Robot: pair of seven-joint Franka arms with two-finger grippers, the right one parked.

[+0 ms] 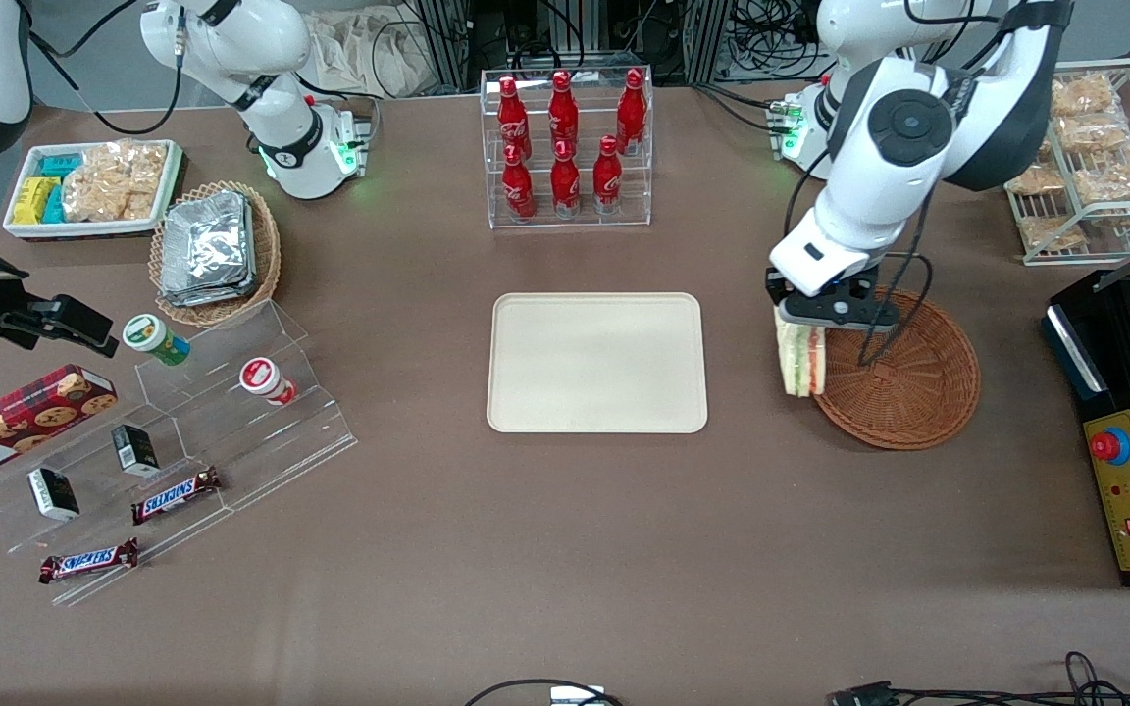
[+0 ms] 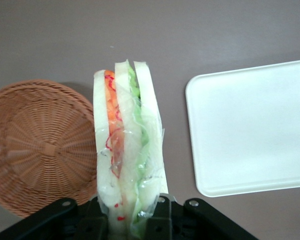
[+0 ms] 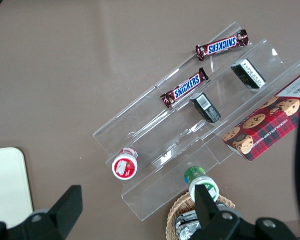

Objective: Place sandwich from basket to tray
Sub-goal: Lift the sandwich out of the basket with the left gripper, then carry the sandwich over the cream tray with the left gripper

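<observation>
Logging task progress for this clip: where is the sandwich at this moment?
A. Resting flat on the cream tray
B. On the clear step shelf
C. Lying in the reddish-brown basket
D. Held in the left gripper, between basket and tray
D: the gripper is shut on the sandwich, which hangs at the basket edge, short of the bare tray.

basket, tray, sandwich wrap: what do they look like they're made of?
Basket: woven wicker, reddish-brown, matte; the radial weave shows in the wrist view.
Tray: probably moulded plastic, cream-beige, smooth with a slight sheen, rounded corners and a low rim.
Sandwich: white bread in thin clear film, likely plastic; it shows creases and glints.
The gripper holds the sandwich above the table, between basket and tray.
</observation>
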